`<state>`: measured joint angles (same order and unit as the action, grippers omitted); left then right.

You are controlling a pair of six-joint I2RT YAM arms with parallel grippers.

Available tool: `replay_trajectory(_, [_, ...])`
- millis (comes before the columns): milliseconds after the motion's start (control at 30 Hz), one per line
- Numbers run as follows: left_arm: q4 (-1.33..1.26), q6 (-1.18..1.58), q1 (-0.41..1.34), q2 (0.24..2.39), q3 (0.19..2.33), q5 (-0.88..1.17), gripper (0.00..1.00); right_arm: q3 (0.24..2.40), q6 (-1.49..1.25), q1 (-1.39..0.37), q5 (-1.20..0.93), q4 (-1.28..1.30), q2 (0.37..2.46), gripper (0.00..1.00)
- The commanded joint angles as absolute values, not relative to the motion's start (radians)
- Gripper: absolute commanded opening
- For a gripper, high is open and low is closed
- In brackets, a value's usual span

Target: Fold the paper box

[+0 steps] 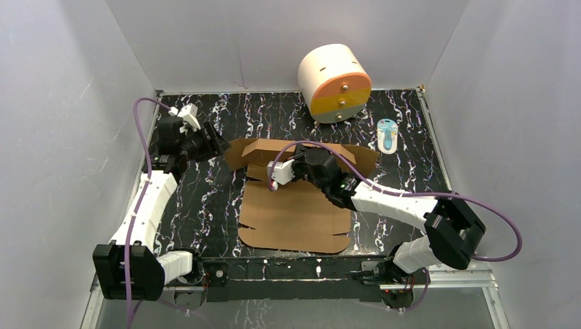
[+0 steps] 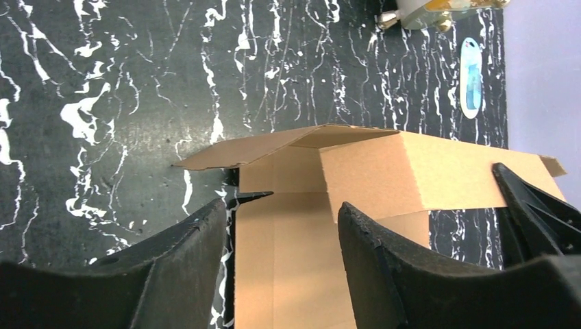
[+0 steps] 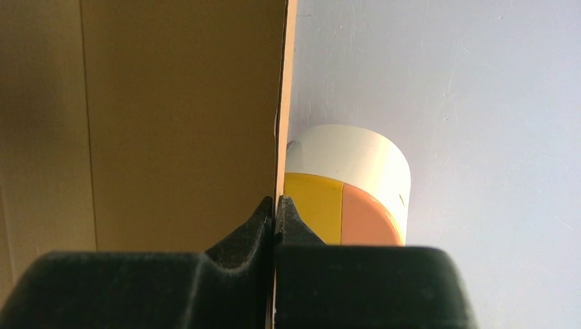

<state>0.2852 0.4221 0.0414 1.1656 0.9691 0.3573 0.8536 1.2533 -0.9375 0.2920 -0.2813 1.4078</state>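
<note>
The paper box (image 1: 294,219) lies mid-table (image 1: 205,199), its 12 o'clock side folded up. The right gripper (image 3: 275,205) pinches that raised edge. The left gripper (image 2: 281,209) hangs spread at the box's 10 o'clock corner.

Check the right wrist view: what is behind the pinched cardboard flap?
A white cylinder with a yellow-orange face shows past the paper box flap's edge, against the grey wall. Its left part is covered.

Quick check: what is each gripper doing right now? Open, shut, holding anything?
Left gripper: open, holding nothing, beside the paper box.
Right gripper: closed on a raised flap of the paper box.
</note>
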Motion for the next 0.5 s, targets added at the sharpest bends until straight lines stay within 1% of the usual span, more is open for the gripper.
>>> replay_trajectory(0, [0.281,0.461,0.087,1.135,1.023,0.393,0.56,0.840,1.216,-0.942,0.282,-0.239,1.396,0.00])
replay_trajectory(167, [0.231,0.486,0.189,1.148,1.008,0.319,0.46,0.849,1.210,-0.941,0.275,-0.213,1.394,0.00])
replay_trajectory(267, [0.198,0.488,0.251,1.186,1.008,0.270,0.42,0.850,1.209,-0.942,0.275,-0.210,1.396,0.00])
replay_trajectory(467, [0.118,0.516,0.303,1.257,0.977,0.245,0.32,0.839,1.220,-0.942,0.292,-0.220,1.392,0.00])
